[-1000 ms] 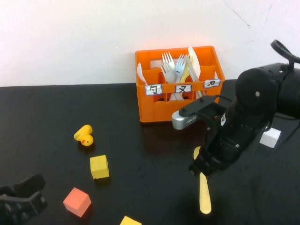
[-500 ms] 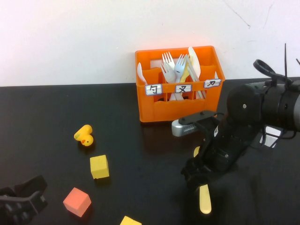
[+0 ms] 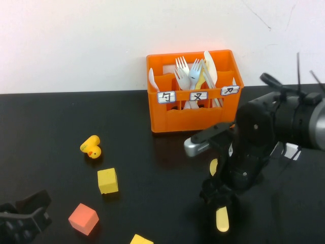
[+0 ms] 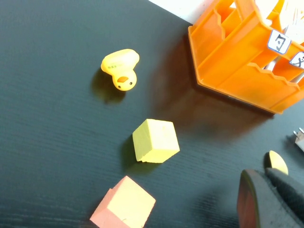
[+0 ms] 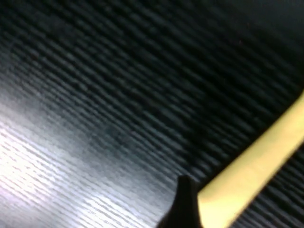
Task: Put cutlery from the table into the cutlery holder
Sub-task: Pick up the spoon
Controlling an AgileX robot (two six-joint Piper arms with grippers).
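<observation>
My right hand (image 3: 219, 197) is down low over the yellow spoon (image 3: 221, 217), which lies flat on the black table (image 3: 152, 203) at the near right, its handle pointing toward me and its bowl end toward the cutlery holder (image 3: 195, 119). In the high view my arm covers the middle of the spoon: only the near end of the handle shows below the hand, and a small slice of the yellow bowl shows above it. From my right wrist the yellow handle (image 5: 251, 166) runs across the dark table (image 5: 95, 95), and one dark fingertip (image 5: 185, 199) sits right against its edge; whether the fingers are spread or pressed on the spoon, I cannot tell. The cutlery holder stands at the far side of the table, against the white wall, well apart from the spoon and a little to its left. It already holds a light blue fork (image 3: 195, 75) among several white pieces, upright in the middle compartments, and its three white labels face me. My left hand (image 3: 23, 216) is held well above the near left corner of the table, its fingers closed and holding nothing. Between the two hands sit a yellow duck (image 3: 91, 147), a yellow cube (image 3: 107, 181), an orange cube (image 3: 83, 218) and another yellow cube (image 3: 141, 239) at the near edge.
</observation>
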